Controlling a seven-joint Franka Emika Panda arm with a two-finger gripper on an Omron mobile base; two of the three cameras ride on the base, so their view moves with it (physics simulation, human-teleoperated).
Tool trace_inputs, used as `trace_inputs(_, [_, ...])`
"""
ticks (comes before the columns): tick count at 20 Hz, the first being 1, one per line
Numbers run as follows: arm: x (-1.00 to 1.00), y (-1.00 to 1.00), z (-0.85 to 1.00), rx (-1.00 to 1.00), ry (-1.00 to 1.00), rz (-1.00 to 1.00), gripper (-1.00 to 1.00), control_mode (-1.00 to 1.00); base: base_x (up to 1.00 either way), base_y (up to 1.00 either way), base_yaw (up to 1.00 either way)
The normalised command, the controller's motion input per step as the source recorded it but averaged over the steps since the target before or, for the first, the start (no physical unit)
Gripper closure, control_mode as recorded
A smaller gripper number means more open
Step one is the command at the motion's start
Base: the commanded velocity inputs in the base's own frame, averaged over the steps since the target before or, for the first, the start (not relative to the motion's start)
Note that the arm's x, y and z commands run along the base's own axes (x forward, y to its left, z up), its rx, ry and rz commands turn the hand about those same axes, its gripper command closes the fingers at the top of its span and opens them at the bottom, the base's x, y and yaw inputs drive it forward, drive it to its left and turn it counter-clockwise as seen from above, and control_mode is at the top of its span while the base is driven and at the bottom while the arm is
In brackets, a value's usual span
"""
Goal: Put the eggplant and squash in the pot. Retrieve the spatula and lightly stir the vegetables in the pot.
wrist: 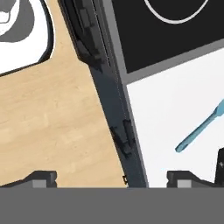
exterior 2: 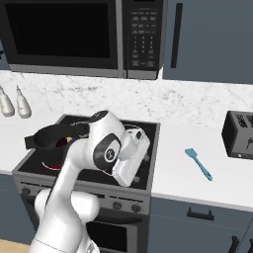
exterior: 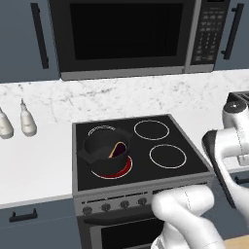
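The dark pot (exterior: 104,151) stands on the stove's front-left burner, which glows red under it. Inside it lie the dark purple eggplant (exterior: 119,147) and a tan sliver of squash (exterior: 113,152). In the right base view my arm hides part of the pot (exterior 2: 47,137). The teal spatula (exterior 2: 198,164) lies flat on the white counter right of the stove, and its handle (wrist: 199,129) shows at the right of the hand view. My gripper (wrist: 111,180) is open and holds nothing. It points down over the stove's front right edge, left of the spatula and apart from it.
A black toaster (exterior 2: 239,134) stands on the counter beyond the spatula. Two white bottles (exterior: 27,121) stand left of the stove (exterior: 187,141). A microwave (exterior: 126,34) hangs above it. The wooden floor (wrist: 52,122) and a drawer handle (wrist: 122,140) lie below the hand.
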Motion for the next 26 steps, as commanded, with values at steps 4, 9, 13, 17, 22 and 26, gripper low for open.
trace_inputs(4, [0.3, -1.0, 0.06, 0.29, 0.0, -0.41, -1.0, -1.0, 0.0, 0.0, 0.0])
trace_inputs(9, [0.41, -1.0, 0.01, 0.33, 0.0, -0.43, -1.0, -1.0, 0.0, 0.0, 0.0])
trace_inputs(13, [0.55, -0.99, -0.07, 0.3, 0.0, -0.45, -1.0, -1.0, 0.0, 0.0, 0.0])
trace_inputs(17, [0.78, -0.93, -0.53, 0.22, 0.02, -0.44, -1.0, -1.0, 0.0, 0.0, 0.0])
trace_inputs(22, [0.65, -0.22, -0.64, 0.08, 0.01, -0.12, -1.0, -1.0, 0.0, 0.0, 0.0])
trace_inputs(26, [0.28, 0.0, -0.59, 0.0, 0.0, 0.0, -1.0, -1.0, 0.0, 0.0, 0.0])
